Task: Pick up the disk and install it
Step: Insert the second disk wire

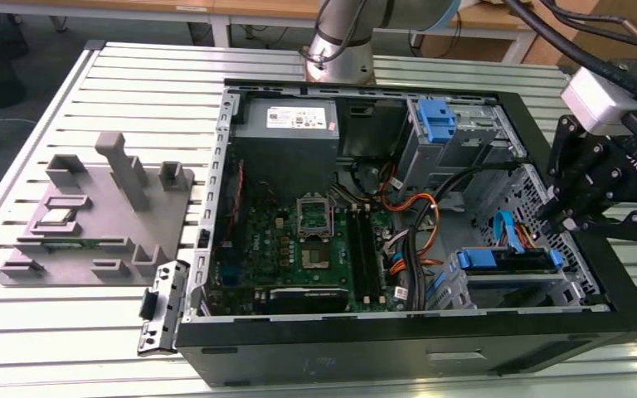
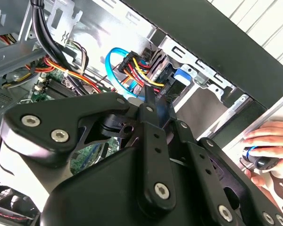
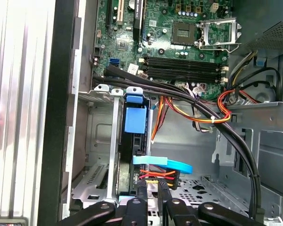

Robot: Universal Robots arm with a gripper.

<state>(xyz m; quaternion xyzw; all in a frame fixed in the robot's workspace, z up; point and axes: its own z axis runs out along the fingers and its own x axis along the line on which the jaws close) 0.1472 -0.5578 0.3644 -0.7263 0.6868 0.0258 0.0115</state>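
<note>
Already the flat silver-metal disk with blue plastic rails (image 1: 503, 259) sits in the drive cage at the front corner of the open black computer case (image 1: 407, 352) on the slatted metal counter (image 1: 64, 91), and the black claw (image 1: 584, 217) hangs just above that cage in the exterior view. Next, the first wrist view shows the claw's fingertips (image 3: 142, 188) slightly apart over the disk's (image 3: 133, 141) cabled end, gripping nothing. Lastly, the second wrist view shows a person's hand (image 2: 266, 150) outside the case.
</note>
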